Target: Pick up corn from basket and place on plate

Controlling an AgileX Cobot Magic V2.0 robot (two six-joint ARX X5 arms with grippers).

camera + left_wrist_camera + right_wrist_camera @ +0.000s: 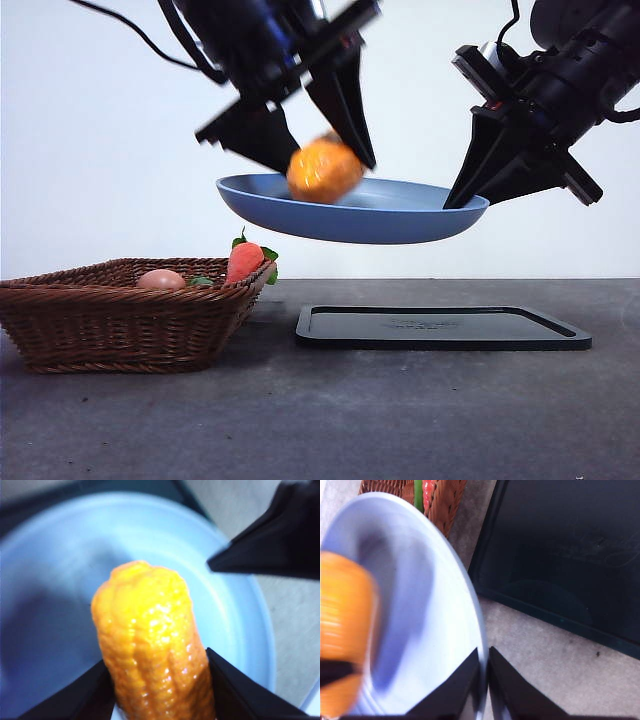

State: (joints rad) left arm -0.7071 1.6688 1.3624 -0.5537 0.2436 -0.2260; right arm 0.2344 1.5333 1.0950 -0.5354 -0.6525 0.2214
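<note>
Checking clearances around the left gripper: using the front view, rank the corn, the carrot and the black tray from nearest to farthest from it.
1. Corn: clamped between the left gripper's jaws, above the blue plate.
2. Carrot: below, at the wicker basket's right end.
3. Black tray: lowest, flat on the table, under the plate, which the right gripper holds up.

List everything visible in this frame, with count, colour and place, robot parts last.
Bumpy orange-yellow corn cob: one, held above the plate.
Round matte blue plate: one, held in the air above the tray.
Dark brown woven wicker basket: one, on the table beside the tray.
Red-orange carrot with green leaves: one, in the basket against its rim.
Pinkish-brown egg-shaped item: one, in the basket.
Flat black rectangular tray: one, on the grey table.
Left gripper: black, shut on the corn.
Right gripper: black, shut on the plate's rim.
</note>
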